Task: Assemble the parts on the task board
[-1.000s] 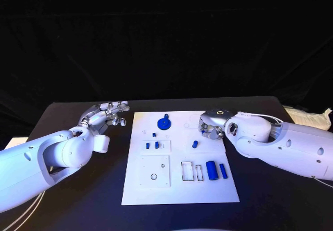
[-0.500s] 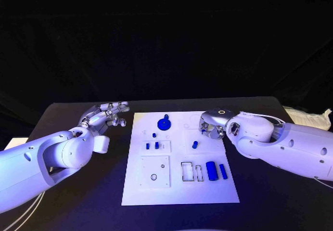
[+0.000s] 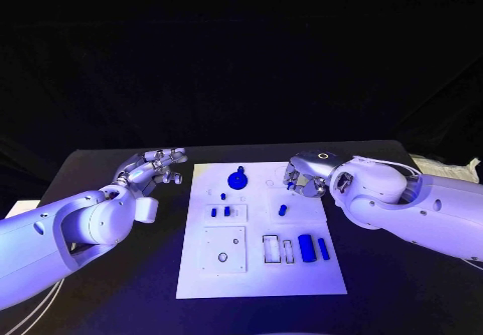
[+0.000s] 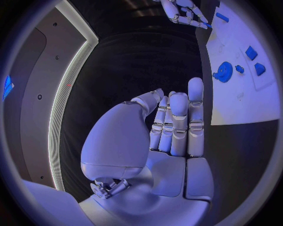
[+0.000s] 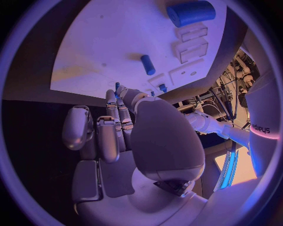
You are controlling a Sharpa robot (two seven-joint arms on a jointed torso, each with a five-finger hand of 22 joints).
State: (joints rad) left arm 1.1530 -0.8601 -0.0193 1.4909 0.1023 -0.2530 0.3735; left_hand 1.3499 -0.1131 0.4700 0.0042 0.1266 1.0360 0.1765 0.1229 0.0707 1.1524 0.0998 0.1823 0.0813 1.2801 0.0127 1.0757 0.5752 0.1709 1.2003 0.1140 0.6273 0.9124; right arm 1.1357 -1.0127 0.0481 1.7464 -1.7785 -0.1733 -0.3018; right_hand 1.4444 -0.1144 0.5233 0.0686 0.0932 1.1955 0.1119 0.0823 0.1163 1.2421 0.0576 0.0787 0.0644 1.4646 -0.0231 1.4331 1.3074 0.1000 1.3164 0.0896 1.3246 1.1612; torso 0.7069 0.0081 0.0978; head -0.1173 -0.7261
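The white task board (image 3: 259, 276) lies mid-table. On it are a round blue disc (image 3: 237, 179), two small blue pegs (image 3: 220, 211), a short blue peg (image 3: 283, 209), a thick blue cylinder (image 3: 307, 248) and a thin blue bar (image 3: 324, 248). My right hand (image 3: 302, 177) hovers over the board's far right corner, fingers curled in, thumb and a finger pinching a tiny blue part (image 5: 117, 85). The short peg (image 5: 147, 64) and the cylinder (image 5: 190, 12) lie nearer to me than those fingers. My left hand (image 3: 156, 167) is off the board's far left corner, fingers straight and holding nothing (image 4: 174, 127).
A raised square plate with holes (image 3: 223, 248) and empty rectangular slots (image 3: 273, 249) sit on the board's near half. Black table (image 3: 121, 293) surrounds the board. A crumpled white cloth (image 3: 448, 169) lies at the table's far right edge.
My right hand has risen a little and shifted toward the board's far edge. The left hand and the parts lying on the board have stayed put.
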